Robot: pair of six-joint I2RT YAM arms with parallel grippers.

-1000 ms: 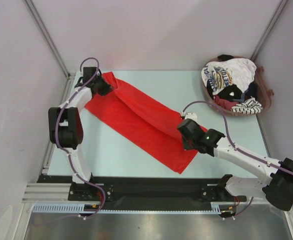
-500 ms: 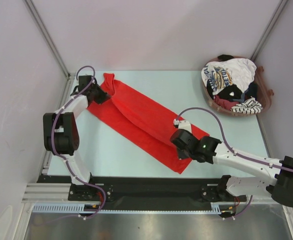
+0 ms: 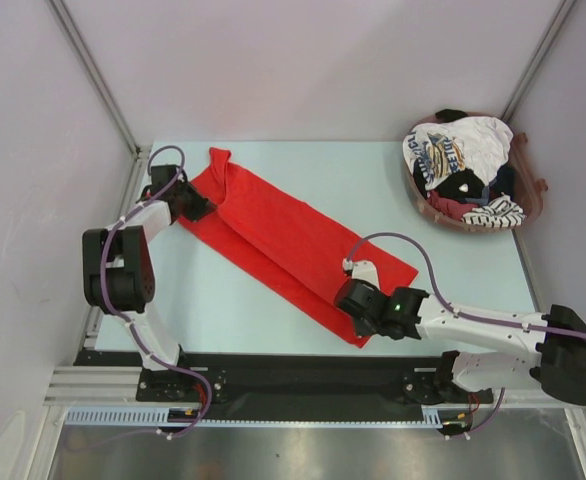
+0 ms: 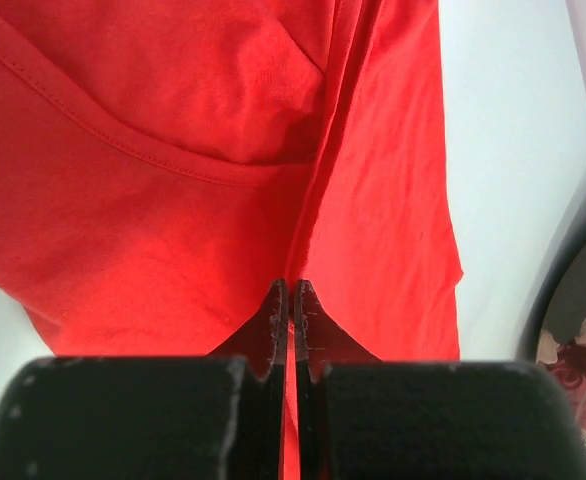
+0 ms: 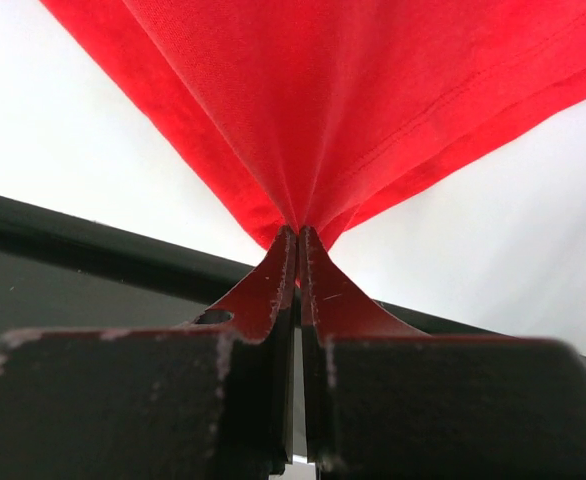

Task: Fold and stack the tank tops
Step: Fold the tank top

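The large red tank top point(image 3: 293, 235) lies stretched in a long diagonal band on the pale table, from back left to front right. My left gripper point(image 3: 195, 207) is shut on its back-left end; in the left wrist view the fingertips point(image 4: 290, 292) pinch a fold of red tank top point(image 4: 203, 150). My right gripper point(image 3: 352, 300) is shut on the front-right end, and the red tank top point(image 5: 343, 90) fans out from its tips point(image 5: 298, 236). The other tank tops sit in a basket: white printed point(image 3: 455, 150), striped point(image 3: 493, 212), dark point(image 3: 466, 186).
The brown basket point(image 3: 539, 203) stands at the table's back right corner. A black rail point(image 3: 293, 375) runs along the near edge, close under the right gripper. Pale walls and frame posts close in the left, back and right sides.
Both grippers have moved toward the near side with the red tank top held, the left one also outward to the left. The cloth has come down flatter and longer across the table.
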